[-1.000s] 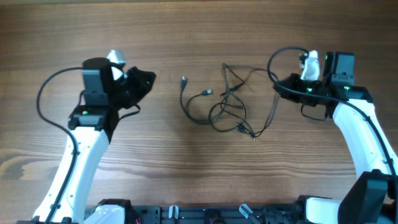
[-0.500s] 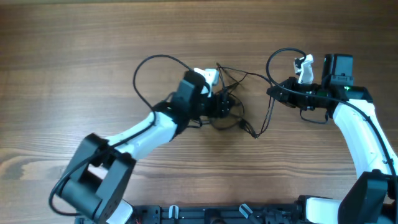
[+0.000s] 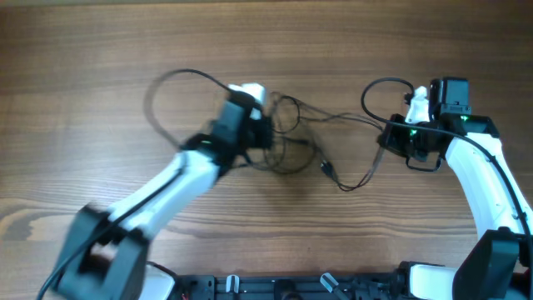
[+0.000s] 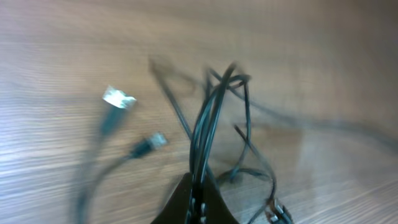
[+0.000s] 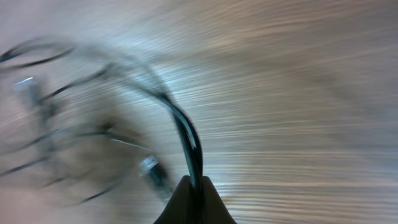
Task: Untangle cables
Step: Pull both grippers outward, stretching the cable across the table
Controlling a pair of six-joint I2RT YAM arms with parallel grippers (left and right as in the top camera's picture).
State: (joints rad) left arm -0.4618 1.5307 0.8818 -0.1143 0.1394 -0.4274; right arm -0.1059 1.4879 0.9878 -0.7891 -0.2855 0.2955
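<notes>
Cables (image 4: 208, 118): thin, light, limp, snag easily. Tangle sits at left end effector (image 4: 198, 186), clamped on several strands. Right end effector (image 5: 194, 183), well apart from it, pinches a couple of strands. Your best hold: prob nr a plug.

Surface: a wooden table (image 3: 83, 50), by which every view is filled.
Colour: a warm mid-brown, streaked throughout with darker lines.
Grain: laid lengthwise, left to right as seen from overhead.
Light: spread evenly in the overhead view; a pale sheen is cast across the wood in both wrist views.
</notes>
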